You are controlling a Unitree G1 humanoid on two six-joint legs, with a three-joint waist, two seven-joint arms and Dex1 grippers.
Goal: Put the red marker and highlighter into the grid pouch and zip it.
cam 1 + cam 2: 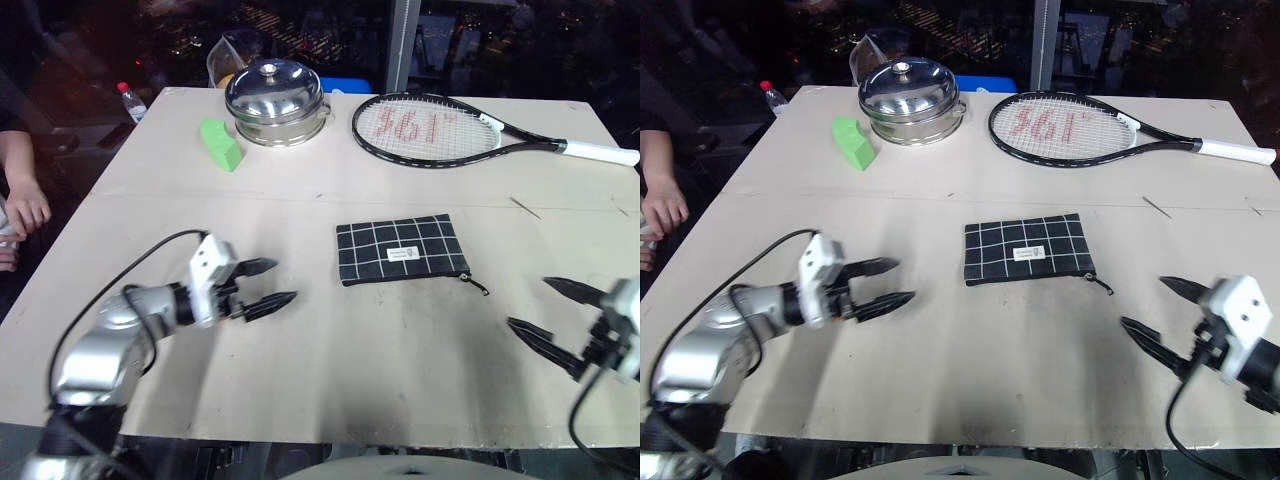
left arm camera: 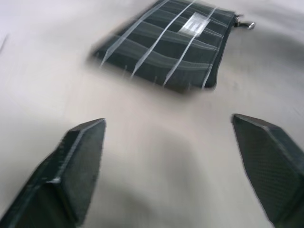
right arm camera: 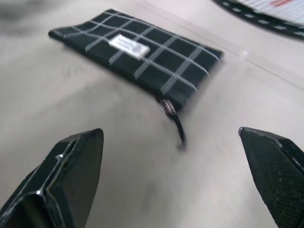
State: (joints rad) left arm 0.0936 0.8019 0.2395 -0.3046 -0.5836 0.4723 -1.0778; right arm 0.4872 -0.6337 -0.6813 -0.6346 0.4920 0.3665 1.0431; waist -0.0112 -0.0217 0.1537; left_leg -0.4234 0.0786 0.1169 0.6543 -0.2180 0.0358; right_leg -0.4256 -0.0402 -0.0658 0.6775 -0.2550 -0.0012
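Grid pouch (image 1: 401,249) lies flat near the middle of the table (image 1: 330,390), between the two arms and a little ahead of both. Its long axis runs across the table from side to side. The white label (image 1: 402,254) faces up. The zipper edge is the near edge, and the zipper pull (image 1: 478,285) trails off the near corner on the robot's right side. The zipper line reads as closed along the near edge. No marker or highlighter is visible on the table, so both are judged to be inside the pouch.

Left gripper (image 1: 268,286) hovers just above the table to the left of the pouch, fingers apart and empty, pointing toward the pouch. Right gripper (image 1: 552,316) hovers to the right and nearer the front edge, fingers apart and empty, pointing back toward the pull end. Neither gripper touches the pouch.

The right gripper is the nearer one to the pull. The left gripper faces the closed short end. Any further zipper check is best made from the right.

Beyond the pouch lie a tennis racket (image 1: 440,130), a lidded steel pot (image 1: 274,100) and a green wedge block (image 1: 221,144).
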